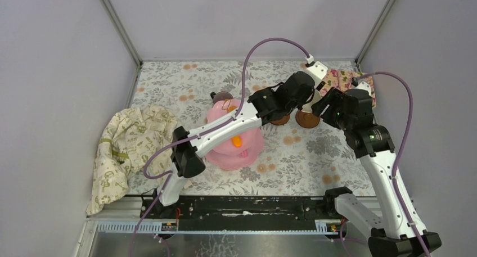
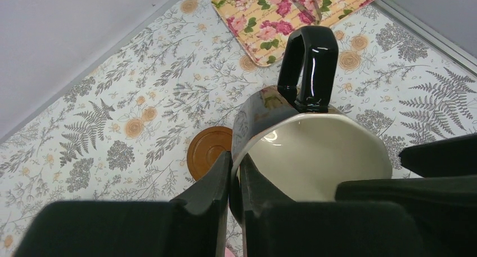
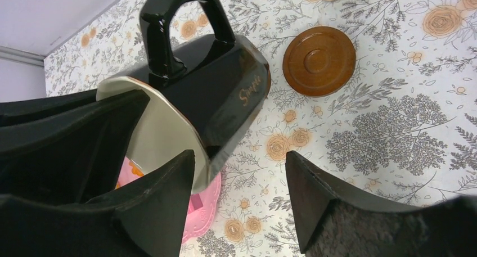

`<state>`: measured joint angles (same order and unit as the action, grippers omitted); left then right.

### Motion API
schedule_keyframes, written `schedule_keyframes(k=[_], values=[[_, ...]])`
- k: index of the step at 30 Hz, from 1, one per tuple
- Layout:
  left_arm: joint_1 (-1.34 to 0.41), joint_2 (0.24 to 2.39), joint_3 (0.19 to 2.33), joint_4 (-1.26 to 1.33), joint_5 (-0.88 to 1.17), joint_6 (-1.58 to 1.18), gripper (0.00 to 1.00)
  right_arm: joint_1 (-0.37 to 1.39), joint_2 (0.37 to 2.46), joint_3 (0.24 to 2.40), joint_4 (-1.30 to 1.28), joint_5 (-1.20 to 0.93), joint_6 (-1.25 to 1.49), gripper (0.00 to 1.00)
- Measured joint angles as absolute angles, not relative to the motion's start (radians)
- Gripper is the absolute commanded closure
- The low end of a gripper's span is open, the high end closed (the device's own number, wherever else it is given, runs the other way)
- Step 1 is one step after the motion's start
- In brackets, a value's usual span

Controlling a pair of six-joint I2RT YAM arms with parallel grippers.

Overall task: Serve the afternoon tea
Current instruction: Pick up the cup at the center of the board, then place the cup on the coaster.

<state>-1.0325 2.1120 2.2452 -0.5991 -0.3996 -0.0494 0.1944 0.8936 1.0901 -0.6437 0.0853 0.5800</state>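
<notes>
The left end effector (image 2: 235, 167) is pressed together on the rim of a black mug (image 2: 315, 150), with one finger outside and one inside. It holds the mug over the desk (image 2: 112, 116), just beside a brown saucer (image 2: 209, 153). The right end effector (image 3: 239, 158) is spread close beside this mug and grips nothing. A second saucer (image 1: 307, 120) lies near the first. The pink cake stand (image 1: 225, 156) is to their left, the flowered tray (image 1: 337, 80) is at the far right, and a cloth (image 1: 129, 150) is at the left edge.
</notes>
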Motion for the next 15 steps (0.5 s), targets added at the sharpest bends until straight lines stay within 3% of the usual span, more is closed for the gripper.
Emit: schedule_keyframes(k=[6,15], values=[[-1.07,2.112,2.239,-0.595,-0.437,-0.025,1.0,0.226,0.922,1.087,-0.632,0.094,0.58,0.38],[-1.102,2.109,2.158,-0.575,-0.537,-0.033,1.0,0.246,0.957,1.045,-0.619,0.156,0.582,0.73]])
